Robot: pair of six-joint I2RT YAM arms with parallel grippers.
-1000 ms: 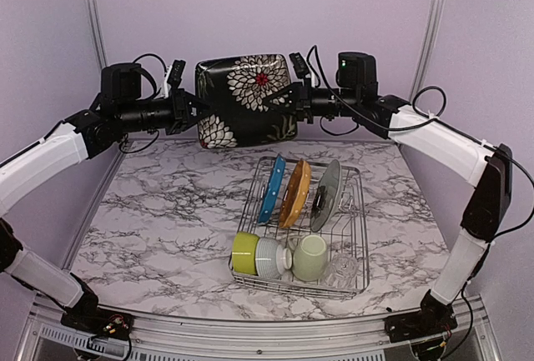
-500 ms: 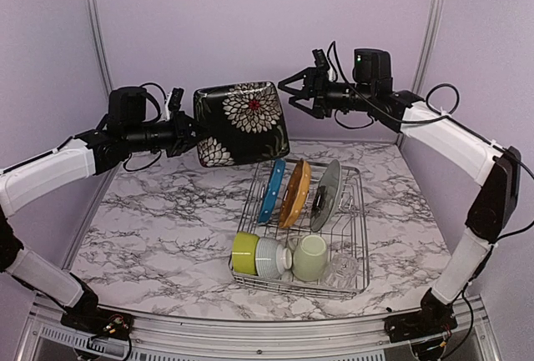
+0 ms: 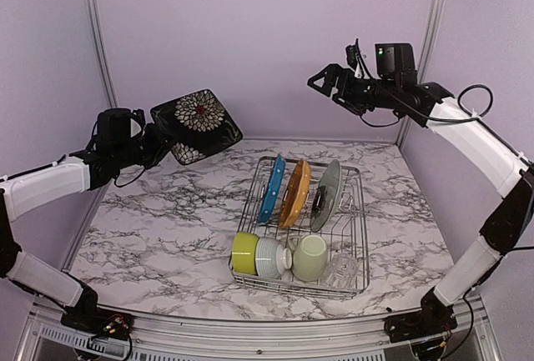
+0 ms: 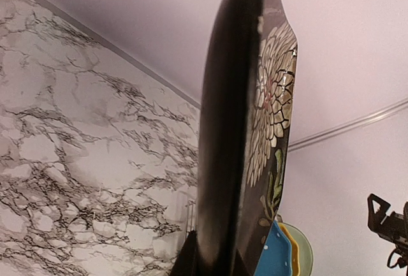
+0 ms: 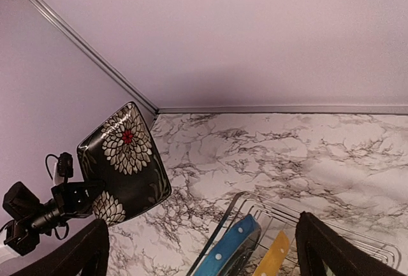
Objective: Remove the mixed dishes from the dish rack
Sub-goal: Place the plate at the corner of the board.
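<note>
The marble-patterned table (image 3: 150, 219) is seen from above. The dish rack (image 3: 364, 244), a silver wire basket, is set on its right half.

The black plate (image 3: 197, 125), square with white flower patterns, is held in the air above the table's far left part, well apart from the rack. It is tilted and clamped at its lower left edge by the left hand (image 3: 165, 147). In the left wrist view the plate is seen edge-on.

Three plates are stood on edge between the tines in the far half of the rack: the blue dotted plate (image 3: 271, 188) at left, the orange plate (image 3: 294, 193) in the middle, the pale grey-green plate (image 3: 325, 194) at right.

Along the near side of the rack, from left to right, are laid the lime-green bowl (image 3: 244, 253), the white ribbed bowl (image 3: 270, 258), the pale green mug (image 3: 310, 258) and the small clear glass (image 3: 340, 269).

The right hand (image 3: 321, 80) is raised high above the far end of the rack. Its fingers are spread wide, and nothing is held between them.
</note>
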